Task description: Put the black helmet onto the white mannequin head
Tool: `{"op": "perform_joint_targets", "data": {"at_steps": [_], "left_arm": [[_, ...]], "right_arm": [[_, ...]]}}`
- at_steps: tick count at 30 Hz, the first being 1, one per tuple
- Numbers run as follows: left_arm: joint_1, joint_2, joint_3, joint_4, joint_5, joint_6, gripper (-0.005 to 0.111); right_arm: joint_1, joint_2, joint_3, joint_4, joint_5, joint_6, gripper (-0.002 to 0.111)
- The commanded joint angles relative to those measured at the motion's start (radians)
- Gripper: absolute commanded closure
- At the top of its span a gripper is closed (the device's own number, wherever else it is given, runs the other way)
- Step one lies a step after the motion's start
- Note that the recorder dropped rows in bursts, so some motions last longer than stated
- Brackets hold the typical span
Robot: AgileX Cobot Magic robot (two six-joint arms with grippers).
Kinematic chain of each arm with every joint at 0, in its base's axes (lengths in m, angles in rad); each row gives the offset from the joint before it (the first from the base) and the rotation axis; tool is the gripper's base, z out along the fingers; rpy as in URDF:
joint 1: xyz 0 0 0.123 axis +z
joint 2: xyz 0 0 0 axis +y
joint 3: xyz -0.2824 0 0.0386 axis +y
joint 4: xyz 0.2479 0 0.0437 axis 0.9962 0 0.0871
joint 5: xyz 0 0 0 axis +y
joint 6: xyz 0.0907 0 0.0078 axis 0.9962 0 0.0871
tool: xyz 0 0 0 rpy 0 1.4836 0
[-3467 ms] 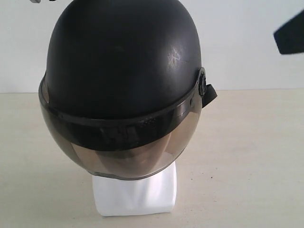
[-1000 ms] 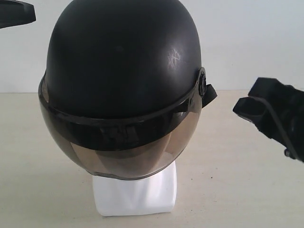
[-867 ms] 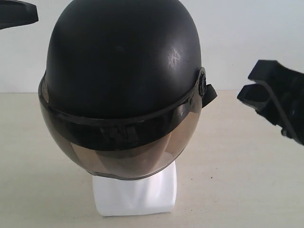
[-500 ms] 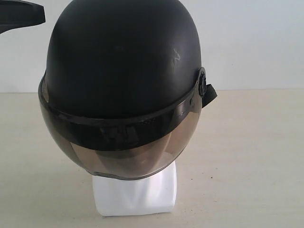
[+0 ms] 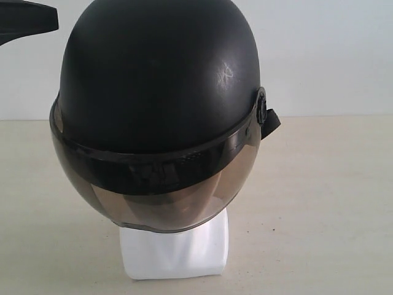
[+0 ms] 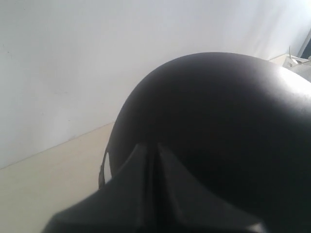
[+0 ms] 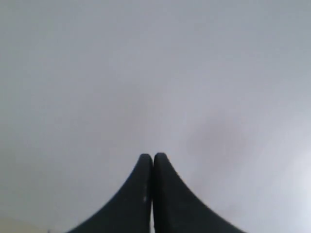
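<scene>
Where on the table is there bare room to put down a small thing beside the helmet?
The widest bare patch of table lies right of the black helmet and the white mannequin head, as the exterior view shows. The left strip is narrower, and the left gripper hangs high on that side.

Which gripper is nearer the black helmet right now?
Left. The left gripper hangs close beside the black helmet, up by its crown, jaws shut. The right gripper is outside the exterior view; its wrist camera sees only blank wall.
</scene>
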Motion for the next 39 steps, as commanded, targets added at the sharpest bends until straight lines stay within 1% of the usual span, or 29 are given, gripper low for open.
{"op": "perform_joint_targets", "data": {"at_steps": [1, 4, 5, 6, 7, 10, 12, 13, 14, 16, 19, 21, 23, 24, 26, 29, 30, 32, 33, 35, 38, 39], "left_arm": [[-0.005, -0.006, 0.005, -0.016, 0.005, 0.033, 0.102], [-0.005, -0.006, 0.005, -0.018, 0.005, 0.033, 0.102], [-0.005, -0.006, 0.005, -0.023, 0.005, 0.035, 0.102], [-0.005, -0.006, 0.005, -0.029, 0.005, 0.043, 0.102], [-0.005, -0.006, 0.005, -0.034, 0.005, 0.054, 0.102], [-0.005, -0.006, 0.005, -0.039, 0.003, 0.056, 0.102], [-0.005, -0.006, 0.005, -0.039, -0.004, 0.056, 0.102], [-0.005, -0.006, 0.005, -0.039, -0.008, 0.056, 0.102], [-0.005, -0.006, 0.005, -0.039, -0.008, 0.056, 0.102], [-0.005, -0.006, 0.005, -0.039, -0.009, 0.058, 0.102], [-0.005, -0.006, 0.005, -0.039, -0.009, 0.089, 0.102], [-0.005, -0.006, 0.005, -0.039, -0.009, 0.089, 0.102], [-0.005, -0.006, 0.005, -0.039, -0.009, 0.089, 0.102], [-0.005, -0.006, 0.005, -0.039, -0.009, 0.091, 0.102], [-0.005, -0.006, 0.005, -0.039, -0.005, 0.103, 0.102], [-0.005, -0.006, 0.005, -0.039, -0.002, 0.112, 0.102], [-0.005, -0.006, 0.005, -0.039, -0.002, 0.119, 0.102], [-0.005, -0.006, 0.005, -0.044, -0.001, 0.119, 0.102], [-0.005, -0.006, 0.005, -0.046, -0.001, 0.119, 0.102], [-0.005, -0.006, 0.005, -0.046, 0.001, 0.119, 0.102], [-0.005, -0.006, 0.005, -0.046, 0.001, 0.119, 0.102], [-0.005, -0.006, 0.005, -0.046, 0.001, 0.119, 0.102]], "right_arm": [[-0.01, -0.072, -0.14, -0.039, 0.049, 0.272, 0.108], [-0.01, -0.127, -0.227, 0.049, 0.049, 0.264, 0.108], [-0.006, -0.141, -0.249, 0.089, 0.049, 0.196, 0.108], [0.005, -0.152, -0.257, 0.115, 0.049, 0.084, 0.108], [0.02, -0.161, -0.257, 0.149, 0.049, -0.078, 0.108], [0.048, -0.16, -0.251, 0.33, 0.049, -0.595, 0.108], [0.06, -0.153, -0.249, 0.445, 0.049, -0.881, 0.108], [0.062, -0.147, -0.249, 0.476, 0.045, -0.951, 0.108], [0.062, -0.142, -0.249, 0.48, 0.03, -0.978, 0.108], [0.062, -0.12, -0.249, 0.421, -0.001, -0.853, 0.108], [0.062, -0.085, -0.249, 0.243, -0.052, -0.446, 0.108], [0.062, -0.065, -0.249, 0.097, -0.091, -0.233, 0.108], [0.062, -0.053, -0.249, -0.052, -0.092, -0.111, 0.108], [0.062, -0.048, -0.254, -0.086, -0.092, -0.09, 0.108], [0.062, -0.04, -0.275, -0.082, -0.092, -0.108, 0.108], [0.062, -0.022, -0.316, -0.051, -0.102, -0.246, 0.108], [0.062, -0.014, -0.328, -0.023, -0.134, -0.316, 0.108], [0.062, 0.007, -0.346, 0.098, -0.24, -0.456, 0.108], [0.062, 0.022, -0.352, 0.163, -0.288, -0.494, 0.108], [0.062, 0.061, -0.353, 0.221, -0.326, -0.492, 0.108], [0.06, 0.147, -0.353, 0.233, -0.374, -0.379, 0.108], [0.06, 0.174, -0.353, 0.233, -0.427, -0.335, 0.108]]}}
